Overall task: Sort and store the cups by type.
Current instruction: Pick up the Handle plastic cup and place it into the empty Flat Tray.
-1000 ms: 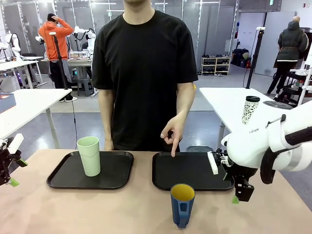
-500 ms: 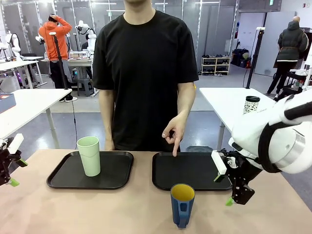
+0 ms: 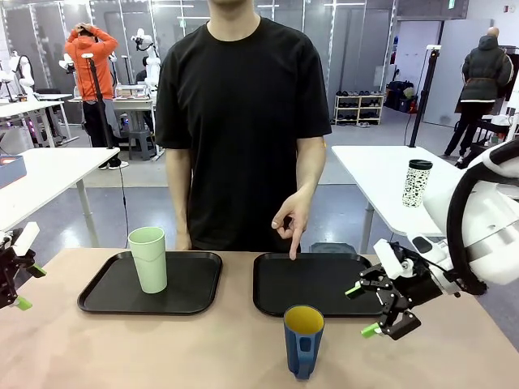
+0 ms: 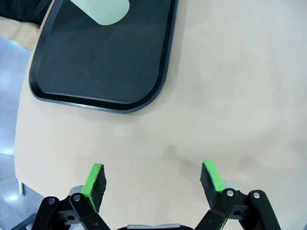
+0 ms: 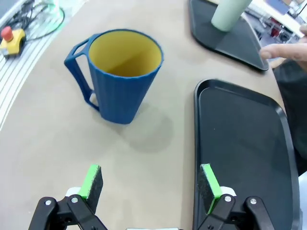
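Approach step, I judge. The right end effector (image 3: 362, 309), jaws spread and empty, faces the blue mug (image 3: 303, 340), which is near but apart. The mug stands upright on the bench (image 3: 203, 348) just before the right tray (image 3: 324, 279) (the person's hand (image 3: 289, 223) points to that tray). Next: straddle the mug, pinch, lift. The mint tumbler (image 3: 148, 259) stands on the left tray (image 3: 109, 296). The left end effector (image 3: 28, 287) is spread.

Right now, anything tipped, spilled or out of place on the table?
Nothing tipped, spilled or damaged. Only the blue mug is off a tray: upright on the bare table, just robot-side of the right tray, which the person's hand points to. The mint tumbler stands upright on the left tray.
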`<state>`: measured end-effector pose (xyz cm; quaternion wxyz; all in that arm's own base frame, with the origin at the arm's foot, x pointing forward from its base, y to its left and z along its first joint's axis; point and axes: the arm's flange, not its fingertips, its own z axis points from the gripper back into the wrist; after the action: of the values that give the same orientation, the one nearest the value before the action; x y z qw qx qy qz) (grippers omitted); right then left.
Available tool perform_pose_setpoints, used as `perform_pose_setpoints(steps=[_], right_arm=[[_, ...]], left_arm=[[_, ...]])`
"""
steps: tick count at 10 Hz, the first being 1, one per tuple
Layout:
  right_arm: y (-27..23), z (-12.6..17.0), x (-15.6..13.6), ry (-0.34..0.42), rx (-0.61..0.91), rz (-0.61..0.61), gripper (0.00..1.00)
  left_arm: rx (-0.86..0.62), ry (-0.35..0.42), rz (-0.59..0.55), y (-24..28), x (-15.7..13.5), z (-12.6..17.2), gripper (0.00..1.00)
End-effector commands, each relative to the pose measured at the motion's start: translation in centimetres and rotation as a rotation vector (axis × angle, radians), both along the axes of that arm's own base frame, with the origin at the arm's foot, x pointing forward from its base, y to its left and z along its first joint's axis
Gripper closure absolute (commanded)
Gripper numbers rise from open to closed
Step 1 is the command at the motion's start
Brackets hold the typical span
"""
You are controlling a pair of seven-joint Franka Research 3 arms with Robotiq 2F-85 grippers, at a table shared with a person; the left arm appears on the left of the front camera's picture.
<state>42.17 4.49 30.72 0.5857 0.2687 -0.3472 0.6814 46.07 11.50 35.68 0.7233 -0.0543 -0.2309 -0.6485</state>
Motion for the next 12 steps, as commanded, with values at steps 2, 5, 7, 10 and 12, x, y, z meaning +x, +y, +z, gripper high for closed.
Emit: perform_pose_setpoints(steps=[2,5,7,10,12], right_arm=[[-0.1,-2.0,1.6,0.026,0.107,0.003,0.0],[-0.2,-3.1,2.3,0.051,0.209,0.062,0.0],[-0.2,-3.9,2.3,0.04,0.257,0.081,0.0],[-0.2,-5.4,2.6,0.054,0.321,0.109,0.0],[-0.3,-5.9,3.1,0.065,0.339,0.1,0.0]], left_arm=[[-0.001,-0.019,-0.011,0.1,-0.1,0.0,0.0],[-0.001,-0.019,-0.011,0.1,-0.1,0.0,0.0],[-0.001,-0.019,-0.011,0.1,-0.1,0.0,0.0],[-0.001,-0.019,-0.011,0.1,-0.1,0.0,0.0],[-0.001,-0.019,-0.011,0.1,-0.1,0.0,0.0]])
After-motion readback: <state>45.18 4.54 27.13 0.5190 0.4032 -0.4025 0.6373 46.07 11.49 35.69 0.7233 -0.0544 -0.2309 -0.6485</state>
